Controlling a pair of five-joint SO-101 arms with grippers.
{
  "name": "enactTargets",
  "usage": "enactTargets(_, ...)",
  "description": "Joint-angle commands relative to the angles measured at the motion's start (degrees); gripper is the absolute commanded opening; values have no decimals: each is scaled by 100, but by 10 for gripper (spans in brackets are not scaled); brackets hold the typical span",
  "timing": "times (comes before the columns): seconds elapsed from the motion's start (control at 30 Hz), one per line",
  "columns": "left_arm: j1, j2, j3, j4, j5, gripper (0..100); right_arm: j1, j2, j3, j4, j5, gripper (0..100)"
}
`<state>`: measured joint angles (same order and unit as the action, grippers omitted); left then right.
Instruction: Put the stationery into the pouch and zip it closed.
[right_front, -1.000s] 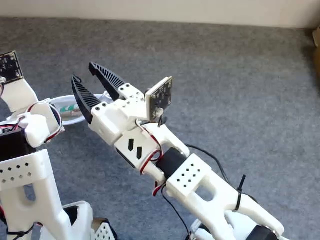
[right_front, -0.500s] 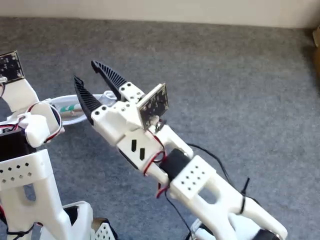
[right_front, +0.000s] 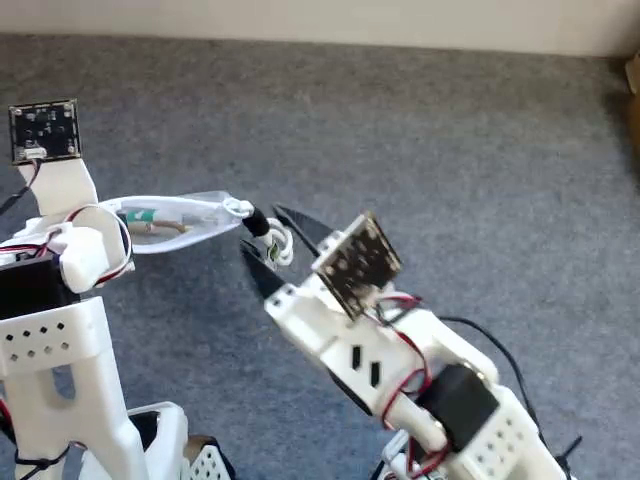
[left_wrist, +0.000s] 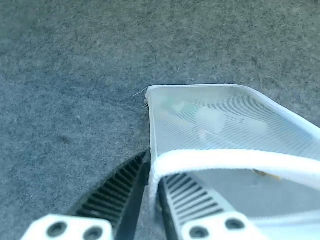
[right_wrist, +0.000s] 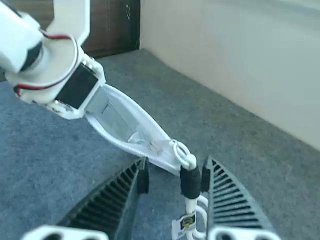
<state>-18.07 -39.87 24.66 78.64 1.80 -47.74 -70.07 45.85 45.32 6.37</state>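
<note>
Tapering rightward, pouch (right_front: 170, 222) lengthwise left-to-right.

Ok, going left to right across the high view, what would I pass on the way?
Left arm → pouch → zipper pull → right arm.

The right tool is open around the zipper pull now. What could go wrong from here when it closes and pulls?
1. The zipper pull sits nearer one finger of the right tool, so closing may knock it aside instead of gripping it squarely.
2. The left tool pinches the pouch by a thin edge only; a hard pull on the zipper might slip the pouch free.
</note>
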Motion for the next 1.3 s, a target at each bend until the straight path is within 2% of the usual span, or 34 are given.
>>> enactTargets(0.0,189,-22,57,-53,-53,5,84,-365,426,127,88,166)
enactTargets(0.1,215,-22,163,-35,-53,5,84,-409,1130,-382,88,166)
enactTargets(0.37,224,-22,418,-62,-26,5,84,-400,2826,-2545,97,166)
enactTargets(0.67,224,-22,418,-62,-26,5,119,-268,2967,-3090,97,166)
enactTargets(0.97,224,-22,426,-62,-18,5,479,1218,2914,-4198,97,166)
enactTargets(1.27,224,-22,435,-62,-18,5,479,1341,2668,-4295,105,166)
